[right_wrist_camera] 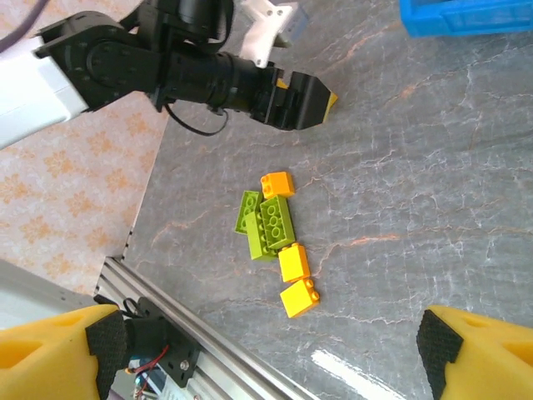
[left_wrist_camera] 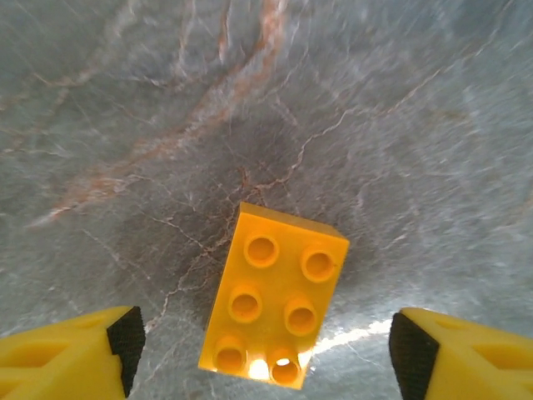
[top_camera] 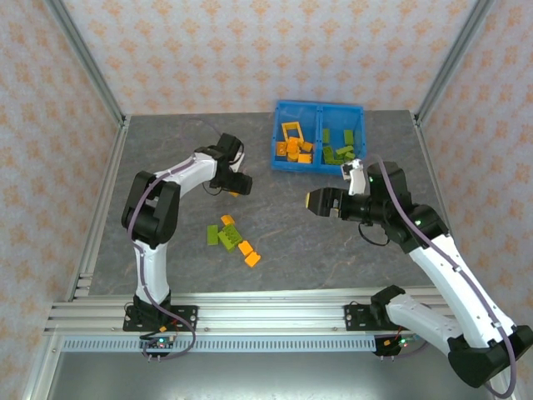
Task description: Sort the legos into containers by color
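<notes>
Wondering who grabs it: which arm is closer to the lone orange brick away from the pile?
Left. The left gripper hangs over the orange brick, jaws open either side; the right gripper is off to its right.

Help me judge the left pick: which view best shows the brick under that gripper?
Left wrist: the orange brick lies studs up, whole, between the fingers. In the top and right wrist views the left gripper hides most of it.

L fingers [left_wrist_camera: 83,354] apart, pointing down, R fingers [right_wrist_camera: 470,350] spread wide
</notes>
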Controlling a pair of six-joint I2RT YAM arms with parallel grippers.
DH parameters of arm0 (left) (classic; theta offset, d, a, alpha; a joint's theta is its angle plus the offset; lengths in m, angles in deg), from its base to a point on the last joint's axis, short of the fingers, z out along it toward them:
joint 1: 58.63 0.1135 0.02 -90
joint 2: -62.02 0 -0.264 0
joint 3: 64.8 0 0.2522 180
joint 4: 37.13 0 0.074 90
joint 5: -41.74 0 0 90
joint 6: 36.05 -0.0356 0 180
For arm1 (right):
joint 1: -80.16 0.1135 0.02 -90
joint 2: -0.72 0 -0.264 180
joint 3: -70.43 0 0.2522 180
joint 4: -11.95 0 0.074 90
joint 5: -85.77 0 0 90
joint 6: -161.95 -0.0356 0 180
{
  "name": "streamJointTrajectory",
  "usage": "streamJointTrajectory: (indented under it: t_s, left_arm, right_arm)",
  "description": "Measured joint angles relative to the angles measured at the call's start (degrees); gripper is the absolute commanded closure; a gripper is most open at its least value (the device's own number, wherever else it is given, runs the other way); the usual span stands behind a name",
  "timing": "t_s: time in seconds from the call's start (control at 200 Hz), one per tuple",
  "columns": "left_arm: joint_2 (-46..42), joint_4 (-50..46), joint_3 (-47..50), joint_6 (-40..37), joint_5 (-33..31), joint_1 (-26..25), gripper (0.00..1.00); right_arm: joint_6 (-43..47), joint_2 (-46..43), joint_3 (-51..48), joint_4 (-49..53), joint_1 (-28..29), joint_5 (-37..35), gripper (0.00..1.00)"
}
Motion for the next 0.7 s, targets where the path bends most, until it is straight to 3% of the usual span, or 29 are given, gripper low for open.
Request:
streamJointTrajectory:
  t_s: [0.15,0.28,0.52,0.701]
  left_arm:
    - [1.49,-0.31,0.02,0.17,0.46,0.00,0.53]
    - [1.44,-0.04,0.24,0.13,1.27,0.00,0.68]
    - [-1.95,0.07,1.86,1.38,2.60,-1.25,0.69]
    - [-9.38,-3.72,-4.63,1.33,0.74,-8.57,0.69]
  right_arm:
    - [-0.96,-0.37,0.00,0.61,0.00,0.85,0.09]
    - [-1.42,-1.18,0.00,2.14,0.00,0.59,0.09]
    - [-1.57,-3.17,0.00,3.67,0.00,0.39,0.09]
    - [-1.62,-3.56,0.00,3.85,0.00,-2.12,0.08]
